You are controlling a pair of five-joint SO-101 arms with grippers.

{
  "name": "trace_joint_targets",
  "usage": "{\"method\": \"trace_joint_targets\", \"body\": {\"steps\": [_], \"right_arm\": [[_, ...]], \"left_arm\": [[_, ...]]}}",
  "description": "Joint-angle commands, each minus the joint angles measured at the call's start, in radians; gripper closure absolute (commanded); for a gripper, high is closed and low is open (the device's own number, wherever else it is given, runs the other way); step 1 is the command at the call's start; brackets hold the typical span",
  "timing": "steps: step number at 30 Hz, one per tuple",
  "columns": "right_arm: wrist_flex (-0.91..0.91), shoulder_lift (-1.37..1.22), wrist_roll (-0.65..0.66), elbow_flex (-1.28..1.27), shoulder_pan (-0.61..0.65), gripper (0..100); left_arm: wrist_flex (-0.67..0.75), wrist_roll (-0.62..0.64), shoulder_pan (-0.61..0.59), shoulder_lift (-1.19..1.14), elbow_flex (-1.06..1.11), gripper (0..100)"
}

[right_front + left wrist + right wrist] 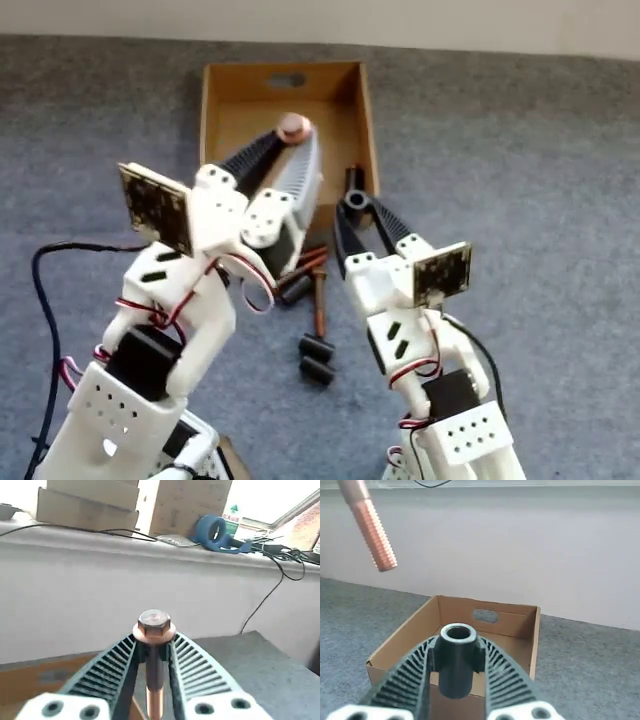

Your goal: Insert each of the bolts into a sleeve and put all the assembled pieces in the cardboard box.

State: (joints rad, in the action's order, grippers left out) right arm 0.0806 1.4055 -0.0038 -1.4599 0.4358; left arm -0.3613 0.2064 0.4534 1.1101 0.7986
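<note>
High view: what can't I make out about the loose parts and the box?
High view, loose bolts and loose sleeves: the left arm covers part of the pile, so no sure count.
High view, cardboard box floor: partly behind the left gripper and held bolt.
Left wrist view, held bolt's tip: cut off by the edge.

Soft even daylight, white glare at the window (272, 495), faint shadows inside the cardboard box (240, 88).
</note>
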Motion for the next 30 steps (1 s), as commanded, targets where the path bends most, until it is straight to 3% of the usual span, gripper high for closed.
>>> {"method": "trace_joint_targets", "body": {"steps": [1, 19, 30], "right_arm": [[-0.025, 0.016, -0.009, -0.012, 0.005, 99.2], [-0.025, 0.018, -0.009, -0.024, 0.005, 99.2], [-0.025, 0.018, -0.009, -0.025, 0.004, 99.2]], "left_arm": [[0.034, 0.000, 0.074, 0.013, -0.062, 99], [0.035, 0.000, 0.111, -0.220, -0.064, 99], [0.035, -0.002, 0.104, -0.237, -0.056, 99]]}}
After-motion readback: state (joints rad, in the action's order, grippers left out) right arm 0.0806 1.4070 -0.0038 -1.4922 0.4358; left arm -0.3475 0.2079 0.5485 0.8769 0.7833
